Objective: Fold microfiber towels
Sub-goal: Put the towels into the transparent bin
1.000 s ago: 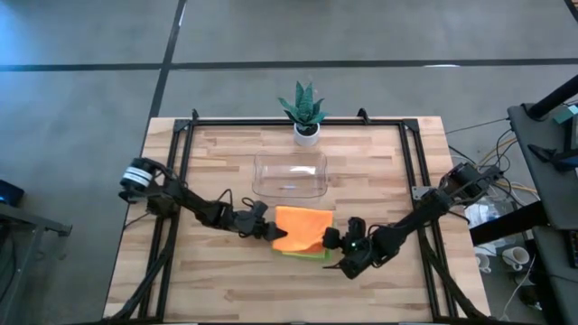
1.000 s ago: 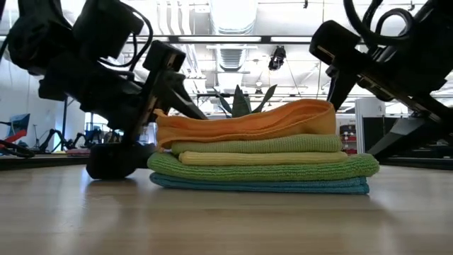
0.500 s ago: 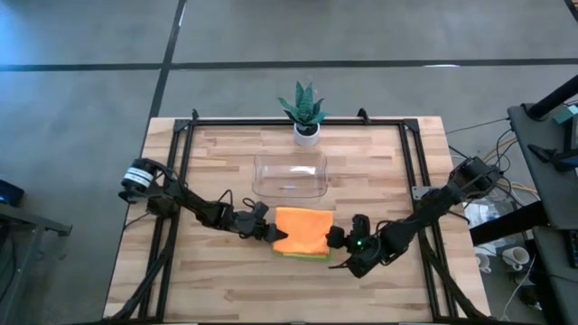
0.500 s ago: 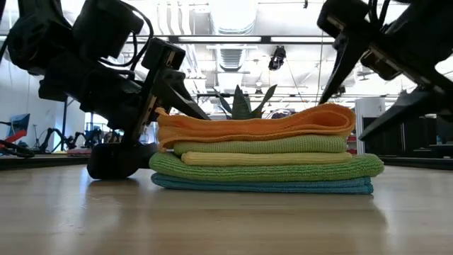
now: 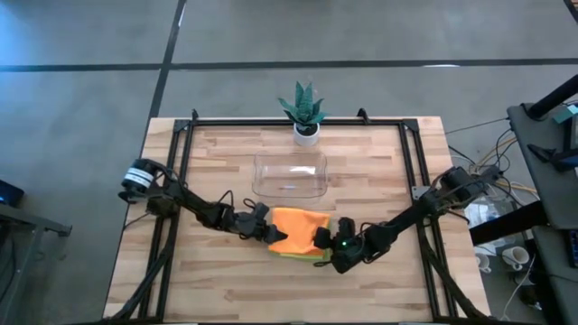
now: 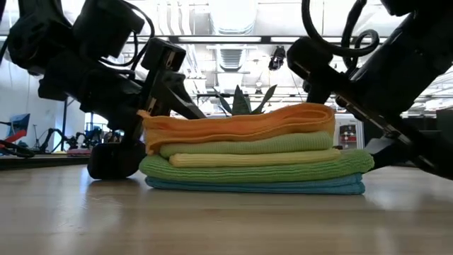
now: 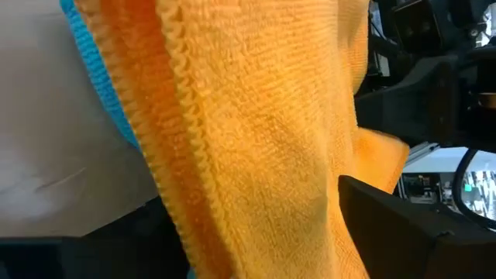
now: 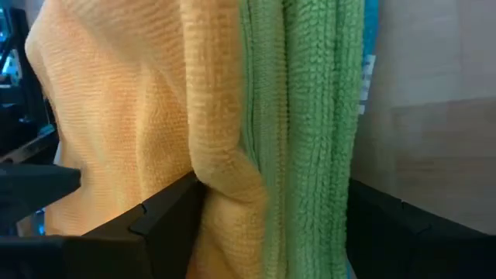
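A stack of folded microfiber towels (image 5: 298, 233) lies on the wooden table, seen edge-on in the low view: orange (image 6: 241, 122) on top, then green (image 6: 248, 145), yellow (image 6: 255, 159), green (image 6: 255, 170), and blue (image 6: 255, 187) on the wood. My left gripper (image 5: 268, 231) is open at the stack's left end, one finger (image 6: 177, 95) above the orange towel. My right gripper (image 5: 325, 244) is open around the right end, the stack's edge (image 8: 310, 116) between its fingers. My left gripper has its fingers (image 7: 411, 225) on either side of the stack's left end; whether they touch the towels I cannot tell. My right gripper comes slanting down from the table's right. One finger (image 8: 155, 217) lies against the orange towel's folded edge (image 8: 209, 178), which dents in there. The other finger (image 8: 411, 229) stands by the lowest towels. The stack rests flat on the table.
A clear plastic tray (image 5: 290, 174) stands just beyond the stack, and a small potted plant (image 5: 303, 110) sits at the table's far edge. Black frame rails (image 5: 181, 171) run along the table's sides. Bare wood (image 5: 289, 289) lies toward the near edge.
My right gripper has come down and toward the table's left, closing in on the stack's right end. The whole stack has slid a little toward the left gripper. The orange towel's right end, raised half a second ago, lies lower now.
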You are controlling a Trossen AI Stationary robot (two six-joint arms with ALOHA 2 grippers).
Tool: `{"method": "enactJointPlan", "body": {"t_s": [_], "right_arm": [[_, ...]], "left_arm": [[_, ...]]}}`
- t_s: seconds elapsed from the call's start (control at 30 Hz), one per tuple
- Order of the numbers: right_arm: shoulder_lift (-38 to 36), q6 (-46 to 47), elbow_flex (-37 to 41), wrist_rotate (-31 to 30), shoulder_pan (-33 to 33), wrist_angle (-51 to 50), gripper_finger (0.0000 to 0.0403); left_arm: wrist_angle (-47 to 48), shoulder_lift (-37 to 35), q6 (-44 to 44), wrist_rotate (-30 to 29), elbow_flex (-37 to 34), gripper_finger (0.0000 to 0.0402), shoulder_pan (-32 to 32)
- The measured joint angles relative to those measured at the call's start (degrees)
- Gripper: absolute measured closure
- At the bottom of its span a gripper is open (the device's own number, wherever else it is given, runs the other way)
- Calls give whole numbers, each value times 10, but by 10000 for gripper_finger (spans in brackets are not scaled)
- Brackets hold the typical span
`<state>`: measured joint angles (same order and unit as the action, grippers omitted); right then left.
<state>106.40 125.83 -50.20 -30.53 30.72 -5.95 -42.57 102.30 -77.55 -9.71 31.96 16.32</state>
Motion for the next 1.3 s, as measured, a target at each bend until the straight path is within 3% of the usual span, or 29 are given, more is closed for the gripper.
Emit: {"method": "enactJointPlan", "body": {"t_s": [0.13, 0.23, 0.43, 0.53, 0.6, 0.77, 0.97, 1.13, 1.3], "right_arm": [[-3, -21, 1, 9, -1, -5, 151], [-5, -23, 1, 15, -3, -9, 181], [-3, -19, 2, 17, -4, -10, 294], [-4, -28, 1, 23, -4, -9, 356], [-9, -29, -2, 25, -6, -13, 374], [-37, -58, -24, 48, -19, -81, 373], [-63, -66, -120, 74, -24, -311, 373], [-71, -125, -207, 89, -52, -438, 373], [-73, -240, -285, 95, -113, -456, 373]], "left_arm": [[7, 1, 12, -12, 8, 172, 0], [32, 1, 12, -26, 19, 235, 0], [43, 2, 22, -49, 30, 380, 0], [47, 3, 27, -53, 39, 381, -2], [58, 3, 30, -55, 50, 378, -2], [98, 3, 39, -51, 90, 382, -4], [157, -14, 49, -26, 127, 384, -6], [218, -76, 44, -15, 131, 385, -9], [303, -165, 49, -3, 131, 385, -25]]}}
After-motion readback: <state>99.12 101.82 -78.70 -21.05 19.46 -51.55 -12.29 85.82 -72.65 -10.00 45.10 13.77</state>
